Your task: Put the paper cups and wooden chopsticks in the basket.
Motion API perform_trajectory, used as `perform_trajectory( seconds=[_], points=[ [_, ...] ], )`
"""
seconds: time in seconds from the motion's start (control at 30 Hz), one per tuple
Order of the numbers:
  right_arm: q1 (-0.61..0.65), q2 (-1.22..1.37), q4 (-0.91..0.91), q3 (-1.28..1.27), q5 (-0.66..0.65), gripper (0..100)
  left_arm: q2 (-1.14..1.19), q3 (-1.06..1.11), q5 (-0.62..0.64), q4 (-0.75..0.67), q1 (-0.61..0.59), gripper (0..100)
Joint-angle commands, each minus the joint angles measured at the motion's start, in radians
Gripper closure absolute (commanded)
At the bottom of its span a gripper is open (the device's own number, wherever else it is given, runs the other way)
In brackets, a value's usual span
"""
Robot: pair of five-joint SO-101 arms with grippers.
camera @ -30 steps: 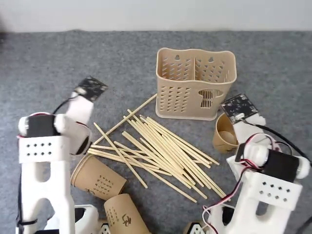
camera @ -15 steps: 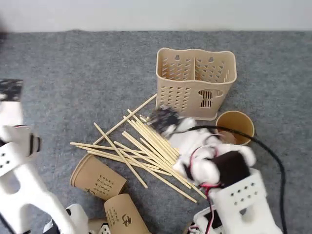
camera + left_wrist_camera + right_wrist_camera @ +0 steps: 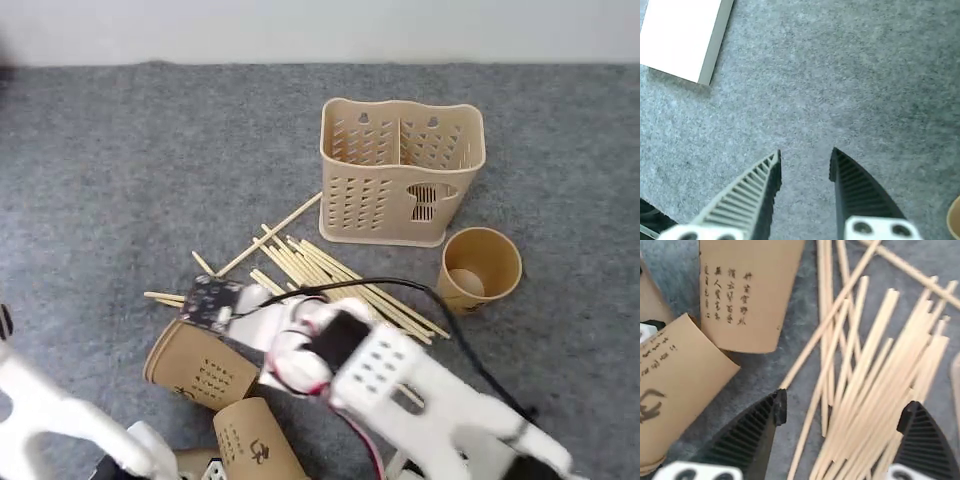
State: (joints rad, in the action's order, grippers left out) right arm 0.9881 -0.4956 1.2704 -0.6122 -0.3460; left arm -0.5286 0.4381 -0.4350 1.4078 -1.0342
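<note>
Two fingers [image 3: 757, 432] of the right gripper [image 3: 844, 407] stand wide apart and hold nothing. They straddle the near ends of the chopsticks [image 3: 875, 365], which fan out over the grey tabletop [image 3: 770, 370] between the tips and on beyond them. Whether the tips touch any stick is hard to tell.

Just outside one finger lies the near cup [image 3: 675, 390] on its side. Past it lies the far cup [image 3: 747, 290], also on its side, with its mouth just beside a stray stick.

From above, the right arm [image 3: 370, 370] leans over the pile. The basket [image 3: 400, 170] stands upright well beyond the fingers, past the far ends of the chopsticks. The upright cup [image 3: 480, 265] stands just beside the basket, on the opposite side of the pile from the two lying cups.

The left gripper [image 3: 806, 160] hangs over bare tabletop, its fingers parted a moderate way around nothing. Well beyond them a white slab [image 3: 677, 35] lies flat. The left arm [image 3: 30, 420] sits at the near corner of the tabletop, well apart from the chopsticks and the basket.
</note>
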Motion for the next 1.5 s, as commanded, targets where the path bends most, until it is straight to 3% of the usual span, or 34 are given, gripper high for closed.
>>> perform_trajectory(
  seconds=[0.0, 0.37, 0.7, 1.27, 1.47],
  points=[
    [0.07, 0.113, -0.021, 0.129, 0.037, 63.8, -0.002, -0.038, 0.0, -0.018, -0.038, 84],
    [0.197, 0.338, -0.028, 0.338, 0.176, 63.8, -0.002, -0.028, 0.002, -0.1, -0.226, 84],
    [0.208, 0.498, -0.03, 0.47, 0.282, 63.8, -0.002, 0.096, -0.002, -0.215, -0.236, 84],
    [0.185, 0.659, -0.124, 0.483, 0.275, 64.1, -0.002, 0.117, -0.002, -0.222, -0.236, 84],
    [0.059, 0.664, -0.154, 0.491, 0.19, 64.1, -0.002, 0.13, -0.002, -0.222, -0.236, 84]
  ],
)
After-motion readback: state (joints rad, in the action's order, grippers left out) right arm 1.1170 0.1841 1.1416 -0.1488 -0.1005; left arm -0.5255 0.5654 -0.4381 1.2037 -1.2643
